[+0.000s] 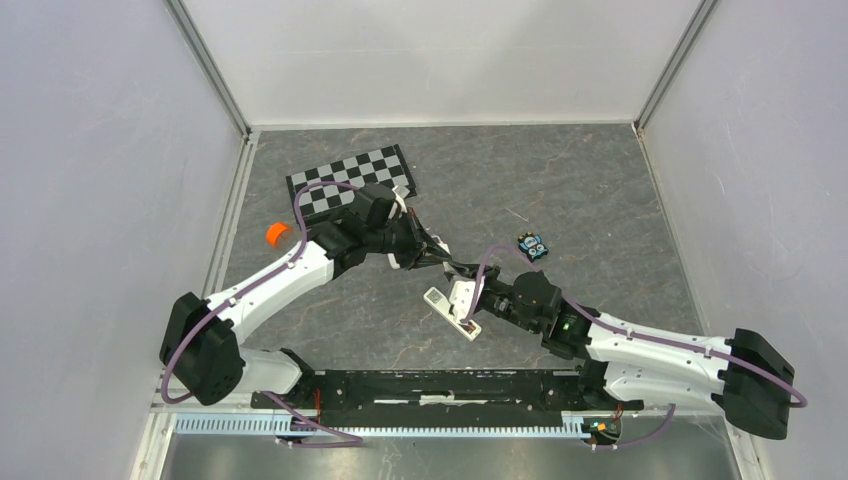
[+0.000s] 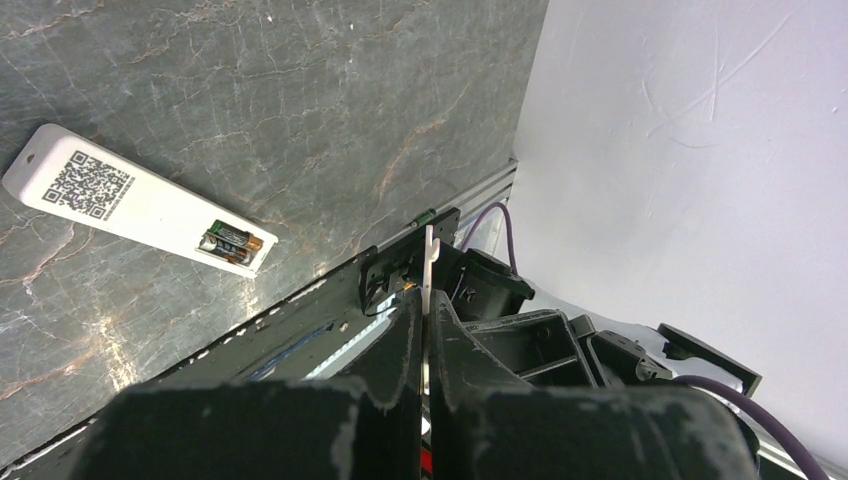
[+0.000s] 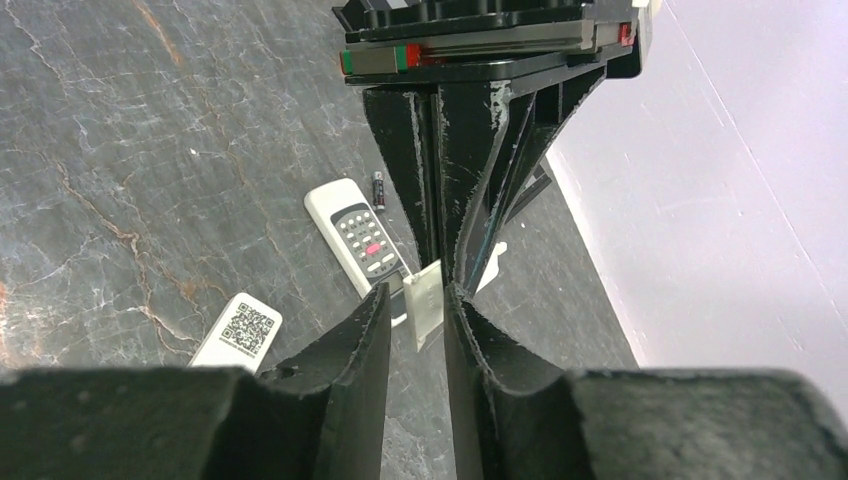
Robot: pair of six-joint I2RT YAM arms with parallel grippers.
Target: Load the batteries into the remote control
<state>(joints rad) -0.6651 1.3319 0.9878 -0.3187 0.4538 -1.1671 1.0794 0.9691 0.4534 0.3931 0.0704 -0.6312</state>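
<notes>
The slim white remote control (image 2: 120, 197) lies back up on the grey table, QR label showing. Two dark batteries (image 2: 230, 243) sit in its open recess. It also shows in the top view (image 1: 440, 303) and the right wrist view (image 3: 240, 330). My left gripper (image 2: 428, 300) is shut on a thin white battery cover (image 2: 430, 255), seen edge-on. In the right wrist view the left gripper holds that cover (image 3: 424, 302) between the parted fingers of my right gripper (image 3: 417, 295), which is open high above the table. A third small dark cell (image 3: 378, 190) lies loose on the table.
A shorter grey-white remote with buttons (image 3: 360, 235) lies beyond the cover, next to the loose cell. A black-and-blue square gadget (image 1: 533, 245) sits to the right of both grippers. A checkerboard sheet (image 1: 350, 180) and an orange object (image 1: 277, 234) are at the back left.
</notes>
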